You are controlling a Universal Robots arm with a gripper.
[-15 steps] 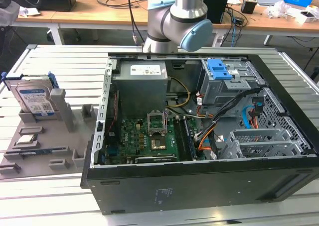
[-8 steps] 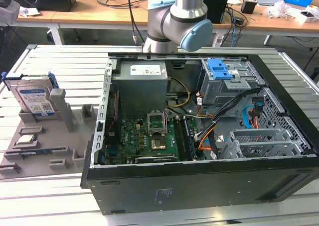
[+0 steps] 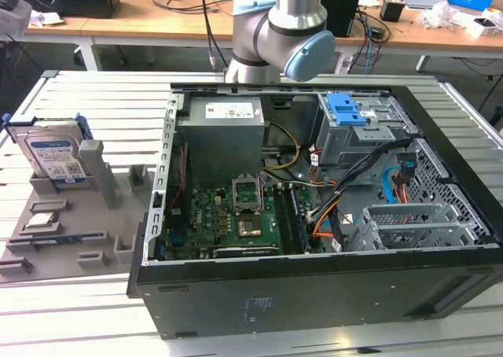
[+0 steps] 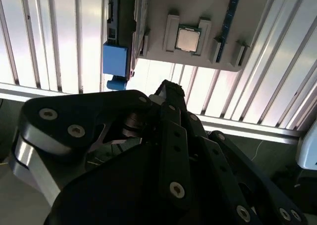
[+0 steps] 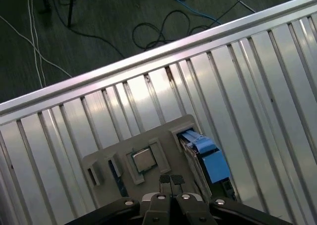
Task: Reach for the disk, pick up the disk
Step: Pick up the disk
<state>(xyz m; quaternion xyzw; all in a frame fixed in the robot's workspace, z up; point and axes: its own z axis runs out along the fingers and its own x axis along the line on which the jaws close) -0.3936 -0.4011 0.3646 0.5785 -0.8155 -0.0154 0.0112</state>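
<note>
Closest to the lens in the first wrist view, the black metal pincer (image 5: pixel 171 179) shows two small dark square tips pressed together. There is no gap btw. them as far as this angle lets me judge, and nothing is held. Beyond the tips lies a flat, matte grey plastic fixture tray (image 5: pixel 104 158) w/ raised slots. It rests on the ribbed aluminium counter (image 5: pixel 237 86) of long shiny slats. A small square silver CPU chip (image 5: pixel 144 159) sits flat in a framed pocket of the tray. Near it is the disk (image 5: pixel 208 160), a rectangular silver metal hard drive w/ bright blue plastic side rails. It stands on edge in a slot at the tray's end, seen edge-on, apart from the pincer.

In the exterior view the disk (image 3: pixel 53 156) stands at the exterior view's left, white-and-blue label facing out. It is well apart from the open black steel PC case (image 3: pixel 314 302), which lies on its side w/ a green circuit board (image 3: pixel 228 215) inside. The smooth grey and pale-blue jointed robot arm (image 3: pixel 287 27) rises behind the case.
</note>
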